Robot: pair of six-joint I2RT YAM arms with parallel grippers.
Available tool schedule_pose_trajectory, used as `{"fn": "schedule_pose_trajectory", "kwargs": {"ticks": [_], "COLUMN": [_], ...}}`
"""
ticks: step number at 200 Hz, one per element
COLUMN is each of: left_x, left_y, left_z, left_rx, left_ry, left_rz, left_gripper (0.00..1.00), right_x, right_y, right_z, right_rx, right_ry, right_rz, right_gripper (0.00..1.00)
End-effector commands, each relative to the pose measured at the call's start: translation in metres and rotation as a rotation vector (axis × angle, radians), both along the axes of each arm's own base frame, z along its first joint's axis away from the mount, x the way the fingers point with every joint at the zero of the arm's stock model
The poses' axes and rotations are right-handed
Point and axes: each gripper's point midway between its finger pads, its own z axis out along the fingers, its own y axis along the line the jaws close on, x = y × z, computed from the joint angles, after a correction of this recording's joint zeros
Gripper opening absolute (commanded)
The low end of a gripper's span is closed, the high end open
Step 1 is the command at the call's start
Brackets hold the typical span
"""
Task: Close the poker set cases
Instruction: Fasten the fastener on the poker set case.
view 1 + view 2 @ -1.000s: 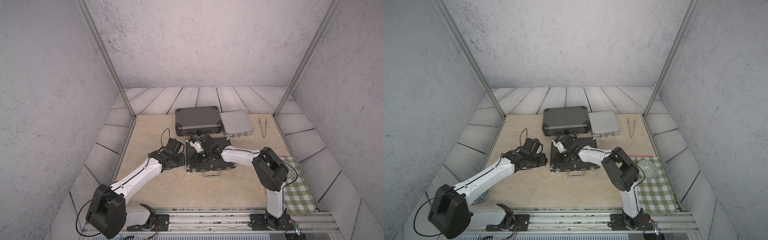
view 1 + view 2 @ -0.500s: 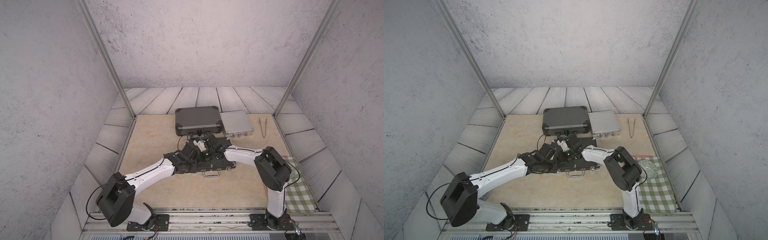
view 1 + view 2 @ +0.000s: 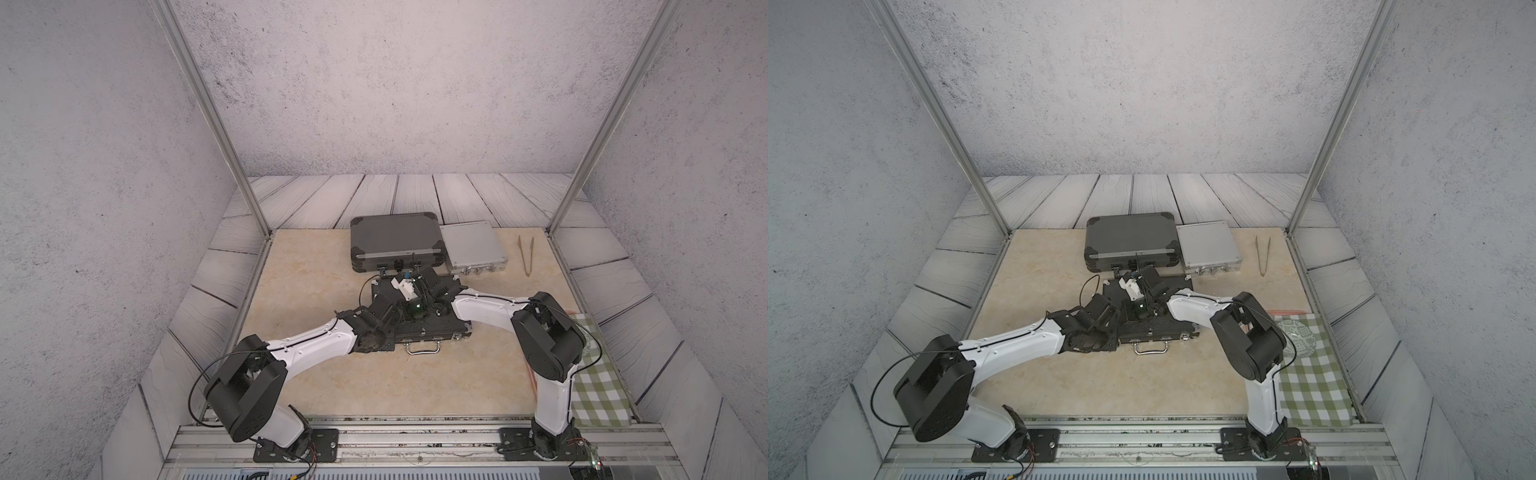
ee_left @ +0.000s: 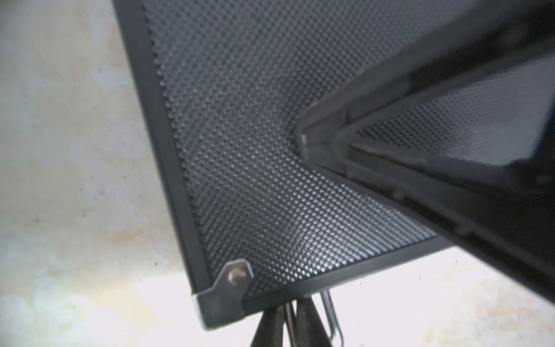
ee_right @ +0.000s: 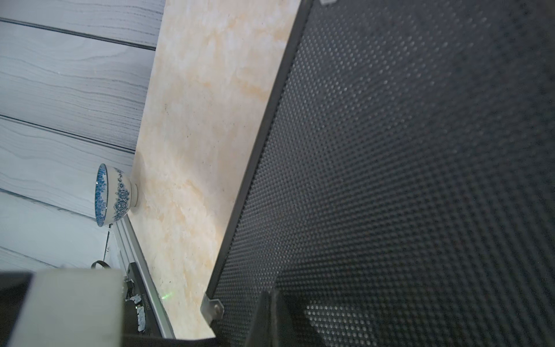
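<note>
Three cases: dark-grey ribbed case (image 3: 392,235), silver aluminium case (image 3: 471,245), black textured case (image 4: 240,135). One each: wooden tongs (image 3: 525,254), green-checked cloth (image 3: 598,395), blue-patterned bowl (image 5: 115,195).

I look down on a beige, marble-patterned surface (image 3: 316,266) that fills the lower middle of both top views. At its far edge, centre frame, a dark-grey ribbed case (image 3: 392,237) lies flat and closed, with a silver case (image 3: 471,245) just beside it on the right. Below them in frame lies a black textured case (image 3: 444,326), its metal handle pointing toward the bottom. A pair of tongs (image 3: 524,255) lies right of the silver case, apart from it. A green checked cloth (image 3: 598,395) covers the lower right corner. In the right wrist view a blue-and-white bowl (image 5: 115,195) stands at the surface's edge.
</note>
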Motion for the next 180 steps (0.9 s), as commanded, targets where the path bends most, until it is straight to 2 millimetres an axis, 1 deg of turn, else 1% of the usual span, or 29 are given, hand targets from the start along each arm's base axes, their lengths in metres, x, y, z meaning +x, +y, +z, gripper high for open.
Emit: {"fn": "schedule_pose_trajectory", "kwargs": {"ticks": [1,15,39,53,69,84,105,126,138,152,167,180], "left_x": [-0.008,-0.009,-0.006,-0.005,-0.006,-0.006,-0.003,-0.001,0.000,-0.001,-0.002,-0.004], "left_y": [0.002,0.002,0.003,0.004,0.000,-0.003,0.000,0.002,-0.001,-0.006,-0.017,-0.024], "left_z": [-0.025,-0.023,-0.008,-0.007,-0.003,0.012,0.034,0.046,0.047,0.043,0.041,0.035], "left_rx": [0.035,0.037,0.028,0.046,0.035,0.011,0.023,0.034,0.029,0.018,-0.016,-0.035], "left_ry": [0.040,0.037,-0.007,-0.009,-0.007,-0.037,-0.084,-0.111,-0.113,-0.105,-0.108,-0.083], "left_rz": [-0.006,-0.008,-0.014,-0.028,-0.036,-0.035,-0.031,-0.029,-0.039,-0.052,-0.074,-0.094], "left_gripper": [0.12,0.12,0.12,0.12,0.12,0.11,0.08,0.07,0.07,0.07,0.07,0.07], "right_x": [-0.027,-0.028,-0.028,-0.027,-0.026,-0.027,-0.028,-0.027,-0.026,-0.026,-0.026,-0.026], "right_y": [-0.064,-0.065,-0.066,-0.066,-0.064,-0.064,-0.065,-0.065,-0.064,-0.063,-0.063,-0.064], "right_z": [-0.078,-0.080,-0.081,-0.081,-0.081,-0.083,-0.084,-0.085,-0.085,-0.084,-0.083,-0.083], "right_rx": [-0.302,-0.308,-0.310,-0.307,-0.298,-0.300,-0.305,-0.305,-0.301,-0.297,-0.297,-0.300], "right_ry": [0.182,0.185,0.187,0.191,0.197,0.201,0.204,0.206,0.205,0.206,0.206,0.203], "right_rz": [-0.087,-0.089,-0.089,-0.094,-0.096,-0.097,-0.096,-0.100,-0.101,-0.101,-0.100,-0.100], "right_gripper": [0.03,0.03,0.03,0.03,0.03,0.03,0.03,0.03,0.03,0.03,0.03,0.03]}}
